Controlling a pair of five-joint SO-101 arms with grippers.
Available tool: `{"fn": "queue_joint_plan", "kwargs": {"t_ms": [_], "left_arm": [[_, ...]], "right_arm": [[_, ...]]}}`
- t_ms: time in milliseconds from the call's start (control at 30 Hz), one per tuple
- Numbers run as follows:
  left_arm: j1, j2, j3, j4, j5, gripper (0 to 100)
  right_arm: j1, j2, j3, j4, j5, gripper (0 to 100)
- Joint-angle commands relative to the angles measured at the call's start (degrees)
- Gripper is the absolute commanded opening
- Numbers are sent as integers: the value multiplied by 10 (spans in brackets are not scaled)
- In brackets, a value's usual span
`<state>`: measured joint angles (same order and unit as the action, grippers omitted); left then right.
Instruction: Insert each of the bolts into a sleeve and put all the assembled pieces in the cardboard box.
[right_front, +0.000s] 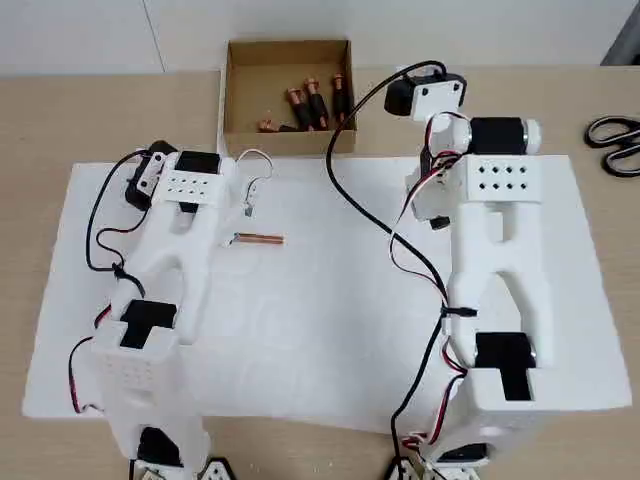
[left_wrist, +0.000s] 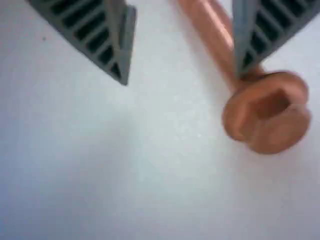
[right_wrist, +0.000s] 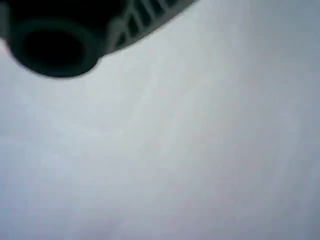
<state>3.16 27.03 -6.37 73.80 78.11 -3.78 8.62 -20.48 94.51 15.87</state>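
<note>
A copper bolt (right_front: 258, 239) lies on the white mat (right_front: 330, 330) just in front of my left arm. My left gripper (right_front: 243, 222) hangs low over it, open. Up close, the two grey fingers (left_wrist: 112, 40) stand apart, and the right one hovers over the bolt (left_wrist: 265, 112) shaft just behind its flanged head. My right gripper (right_front: 435, 215) sits low over the mat on the right, shut on a black sleeve (right_wrist: 52, 47) whose open end faces the camera. The cardboard box (right_front: 240, 95) at the back holds several assembled pieces (right_front: 315, 105).
Scissors (right_front: 612, 143) lie on the wooden table at the far right. Black and red cables run from the right arm across the mat's middle right. Bare mat stretches between the two arms.
</note>
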Motion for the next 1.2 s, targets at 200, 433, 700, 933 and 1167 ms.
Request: {"fn": "queue_joint_plan", "kwargs": {"t_ms": [200, 433, 700, 933, 1167], "left_arm": [[-7, -11, -33, 60, -2, 137], [-12, -11, -31, 62, -2, 137], [-9, -10, -31, 63, -2, 136], [-10, 43, -35, 62, 1, 134], [-8, 55, -36, 50, 2, 107]], "right_arm": [[1, -5, -5, -7, -6, 7], [1, -5, -5, -13, -8, 7], [1, -5, -5, -12, -8, 7], [1, -5, -5, -13, -8, 7], [1, -5, -5, -14, -8, 7]]}}
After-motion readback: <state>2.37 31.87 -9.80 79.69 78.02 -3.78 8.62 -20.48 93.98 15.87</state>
